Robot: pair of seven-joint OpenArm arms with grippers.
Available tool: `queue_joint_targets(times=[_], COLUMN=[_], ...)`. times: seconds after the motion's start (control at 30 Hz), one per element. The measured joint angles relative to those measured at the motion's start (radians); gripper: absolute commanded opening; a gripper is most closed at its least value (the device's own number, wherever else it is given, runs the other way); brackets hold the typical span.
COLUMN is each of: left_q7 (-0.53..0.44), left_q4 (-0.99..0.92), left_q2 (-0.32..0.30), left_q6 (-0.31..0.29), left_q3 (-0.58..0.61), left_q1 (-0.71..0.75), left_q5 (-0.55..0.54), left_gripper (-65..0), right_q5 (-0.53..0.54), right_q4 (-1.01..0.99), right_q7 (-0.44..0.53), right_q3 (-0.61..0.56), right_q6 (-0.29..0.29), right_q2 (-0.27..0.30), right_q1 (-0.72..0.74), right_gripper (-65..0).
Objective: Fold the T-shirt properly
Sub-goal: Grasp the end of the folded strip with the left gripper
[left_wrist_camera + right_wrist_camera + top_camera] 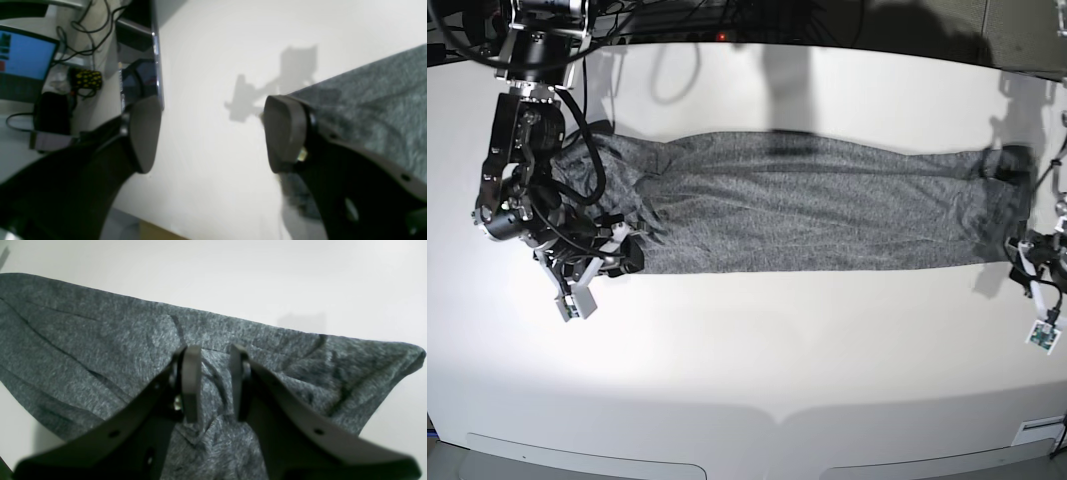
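Grey heathered knit, the T-shirt (807,215), lies as a long band across the white table (757,340), nine to three o'clock. Right gripper (215,383), at nine o'clock, hangs part open and empty above it. Left gripper (213,133), at three o'clock, hangs spread wide over bare tabletop beside the cloth's edge. Monitor (25,63) and cables (90,30) lie beyond.

We see a white worktop (757,350) carrying one thing: the T-shirt (807,215), a mottled dark-grey cloth lying flat in a long band across its far half.
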Motion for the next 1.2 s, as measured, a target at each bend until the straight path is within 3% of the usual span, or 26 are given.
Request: queue_joint_targets(times=[0.1, 0.17, 0.33, 1.2], left_q7=[-0.007, -0.005, -0.006, -0.006], left_q4=[-0.061, -0.111, -0.193, -0.196], left_q2=[-0.067, -0.080, -0.077, -0.079], left_q6=[0.000, 0.000, 0.001, 0.001], left_q3=[0.001, 0.000, 0.002, 0.002], left_q1=[-0.004, -0.004, -0.002, -0.002], left_q5=[-0.088, -0.089, -0.109, -0.137], left_gripper=[-19.8, -19.8, -19.8, -19.8], right_q5=[0.000, 0.000, 0.016, 0.023], right_q4=[0.000, 0.000, 0.000, 0.000], right_q7=[0.000, 0.000, 0.000, -0.004], right_q3=[0.000, 0.000, 0.000, 0.000], right_q6=[0.000, 0.000, 0.000, 0.000], right_q2=[0.000, 0.000, 0.000, 0.000], right_q1=[0.000, 0.000, 0.000, 0.000], right_gripper=[-48.9, -48.9, -48.9, -48.9])
